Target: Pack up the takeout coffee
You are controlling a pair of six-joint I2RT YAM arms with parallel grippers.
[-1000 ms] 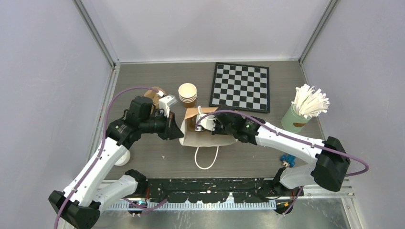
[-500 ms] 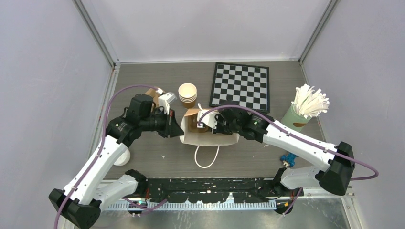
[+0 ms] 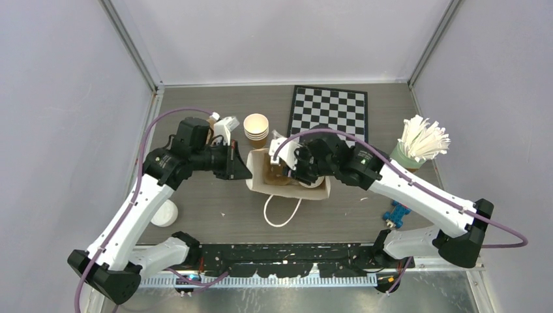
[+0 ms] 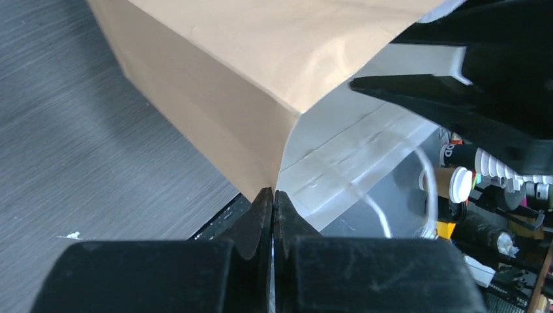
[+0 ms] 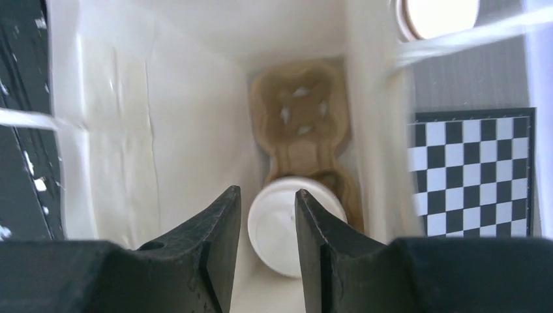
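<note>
The brown paper bag (image 3: 287, 188) stands open in the middle of the table. In the right wrist view, the takeout coffee (image 5: 295, 229), a cup under a round white lid, sits in a brown cardboard carrier (image 5: 301, 124) at the bottom of the bag (image 5: 163, 130). My right gripper (image 5: 266, 199) is open above the lid, with a finger on either side and not touching it; in the top view it (image 3: 291, 171) hangs over the bag's mouth. My left gripper (image 4: 273, 193) is shut on the bag's corner edge (image 4: 261, 72), at the bag's left side (image 3: 245, 171).
A stack of lidless tan cups (image 3: 256, 126) stands just behind the bag. A chessboard (image 3: 328, 118) lies at the back right. A green cup of white sticks (image 3: 413, 151) stands at the right. A loose white lid (image 3: 165, 212) and a blue object (image 3: 396, 214) lie near the front.
My right arm has risen and swung back over the bag. The bag's mouth now faces up and is wider. My left gripper has kept its hold and shifted slightly back.
</note>
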